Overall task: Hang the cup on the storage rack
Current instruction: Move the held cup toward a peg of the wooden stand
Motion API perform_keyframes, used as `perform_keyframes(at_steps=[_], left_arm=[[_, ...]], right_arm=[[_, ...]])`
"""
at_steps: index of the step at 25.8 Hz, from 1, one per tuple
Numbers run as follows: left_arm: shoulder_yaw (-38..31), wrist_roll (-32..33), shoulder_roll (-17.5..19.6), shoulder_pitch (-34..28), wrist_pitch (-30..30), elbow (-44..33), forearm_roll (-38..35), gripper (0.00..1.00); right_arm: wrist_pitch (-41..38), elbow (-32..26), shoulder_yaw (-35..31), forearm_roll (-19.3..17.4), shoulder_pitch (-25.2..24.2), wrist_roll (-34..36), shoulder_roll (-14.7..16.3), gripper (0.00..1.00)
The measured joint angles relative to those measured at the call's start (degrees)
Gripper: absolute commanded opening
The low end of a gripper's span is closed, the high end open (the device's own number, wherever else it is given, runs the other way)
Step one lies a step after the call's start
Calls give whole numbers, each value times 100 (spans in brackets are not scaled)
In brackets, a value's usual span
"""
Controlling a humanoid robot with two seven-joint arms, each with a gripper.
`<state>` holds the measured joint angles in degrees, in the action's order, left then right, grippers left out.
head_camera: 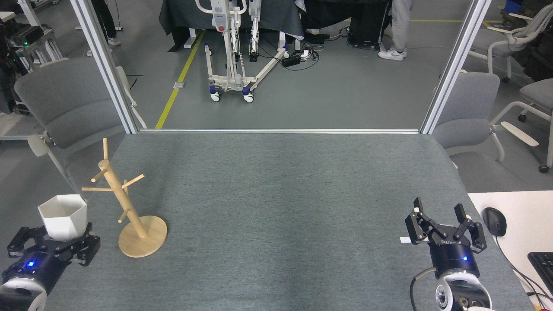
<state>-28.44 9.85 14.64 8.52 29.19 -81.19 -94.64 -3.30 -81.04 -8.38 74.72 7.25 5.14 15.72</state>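
Where claw (51,242) grips, cup (63,216) base hidden

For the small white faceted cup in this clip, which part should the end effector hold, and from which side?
Hold the small white faceted cup by its lower tapered body, coming from the side, nearly level, as the left end effector does now. The flat facets suit the fingers, and this leaves the hexagonal rim clear beside the light wooden peg rack. The handle hole is not visible in this view.

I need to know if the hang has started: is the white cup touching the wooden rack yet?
Apart. The head view shows grey tabletop between the cup and the storage rack.
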Motion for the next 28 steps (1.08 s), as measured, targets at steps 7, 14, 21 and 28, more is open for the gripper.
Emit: perform_keyframes(at_steps=[7,14,21,28], left_arm=[[-20,49,2,172,-22,-25,4,0],[-21,94,10,279,-41,-37,-9,0],[-14,99,17,298,-53,35,-37,0],[-11,106,16,385,-72,42,-47,0]], right_arm=[[4,0,3,2,3,28,0,99],[8,0,9,7,13,-7,-14,99],[15,0,12,8,14,-12,-24,99],[15,0,17,8,14,-29,-32,99]])
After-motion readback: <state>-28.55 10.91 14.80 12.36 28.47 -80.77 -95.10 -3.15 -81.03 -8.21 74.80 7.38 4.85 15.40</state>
